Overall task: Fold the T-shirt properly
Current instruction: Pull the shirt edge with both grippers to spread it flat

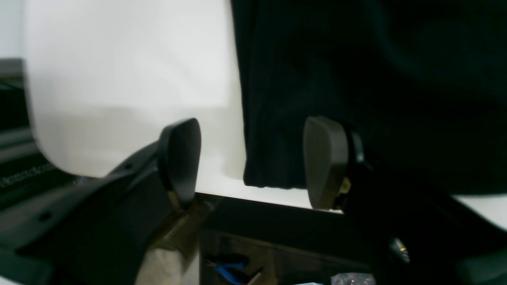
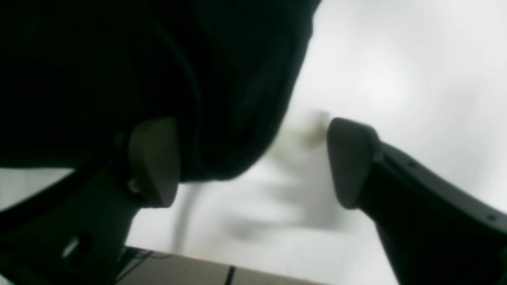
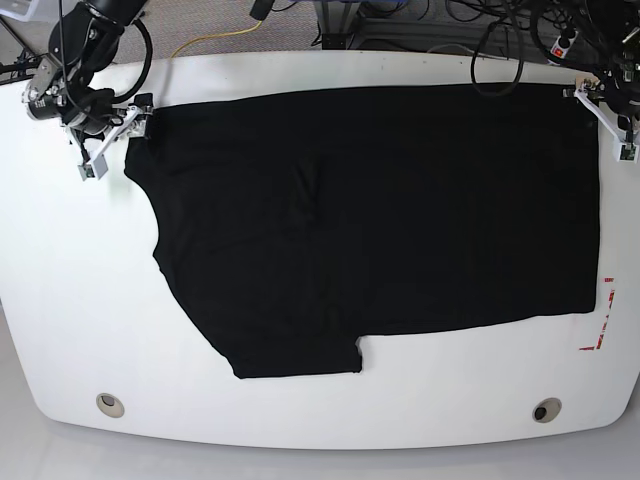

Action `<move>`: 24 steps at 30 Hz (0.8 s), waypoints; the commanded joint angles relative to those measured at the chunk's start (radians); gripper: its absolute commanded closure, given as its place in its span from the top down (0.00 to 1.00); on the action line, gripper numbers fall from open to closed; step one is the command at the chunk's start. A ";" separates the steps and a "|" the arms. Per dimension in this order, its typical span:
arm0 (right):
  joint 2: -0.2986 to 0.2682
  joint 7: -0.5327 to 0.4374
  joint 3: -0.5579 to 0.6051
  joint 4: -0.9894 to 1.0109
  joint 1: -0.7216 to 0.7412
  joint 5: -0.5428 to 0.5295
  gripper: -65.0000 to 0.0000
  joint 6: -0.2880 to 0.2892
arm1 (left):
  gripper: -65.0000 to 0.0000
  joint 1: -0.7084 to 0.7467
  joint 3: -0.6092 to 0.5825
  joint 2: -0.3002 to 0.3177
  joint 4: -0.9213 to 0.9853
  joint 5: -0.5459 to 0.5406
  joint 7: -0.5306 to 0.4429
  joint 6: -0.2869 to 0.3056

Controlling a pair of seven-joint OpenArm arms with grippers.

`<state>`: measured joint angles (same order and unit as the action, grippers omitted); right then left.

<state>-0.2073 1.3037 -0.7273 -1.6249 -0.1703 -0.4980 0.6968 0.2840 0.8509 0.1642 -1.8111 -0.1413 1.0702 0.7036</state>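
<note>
A black T-shirt (image 3: 380, 220) is lying spread flat across most of a white tabletop (image 3: 60, 300), partly folded, with one sleeve (image 3: 290, 350) pointing toward the near edge. The right pincer (image 3: 112, 140) is hovering at the shirt's far corner on the left of the overhead view, its jaws standing wide, with a fold of dark cloth between them but not pinched. The left pincer (image 3: 603, 108) is sitting at the opposite far corner, jaws also parted wide, one finger (image 1: 324, 162) lying over the cloth edge. Cables (image 3: 500, 30) are trailing beyond the tabletop's far rim.
</note>
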 commanded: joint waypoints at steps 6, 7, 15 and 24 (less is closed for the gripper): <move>0.006 -0.011 -0.005 -0.018 -0.001 -0.018 0.16 0.001 | 0.58 -0.006 0.009 0.022 -0.006 -0.010 -0.014 -0.005; 0.006 -0.009 -0.005 -0.030 -0.010 -0.015 0.08 0.001 | 0.58 -0.004 0.009 0.022 -0.006 -0.010 -0.014 -0.005; 0.009 -0.005 -0.010 -0.162 -0.140 -0.020 0.04 0.001 | 0.58 0.011 0.001 0.022 -0.005 0.032 -0.014 -0.005; 0.010 -0.008 -0.012 -0.189 -0.216 -0.020 0.06 0.001 | 0.58 0.019 -0.020 0.038 -0.006 0.047 -0.014 -0.005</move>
<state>-0.1822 1.3052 -0.7315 -1.7920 -0.3840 -0.5083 0.6968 0.3019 0.8234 0.1707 -1.8015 -0.0963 1.0668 0.7033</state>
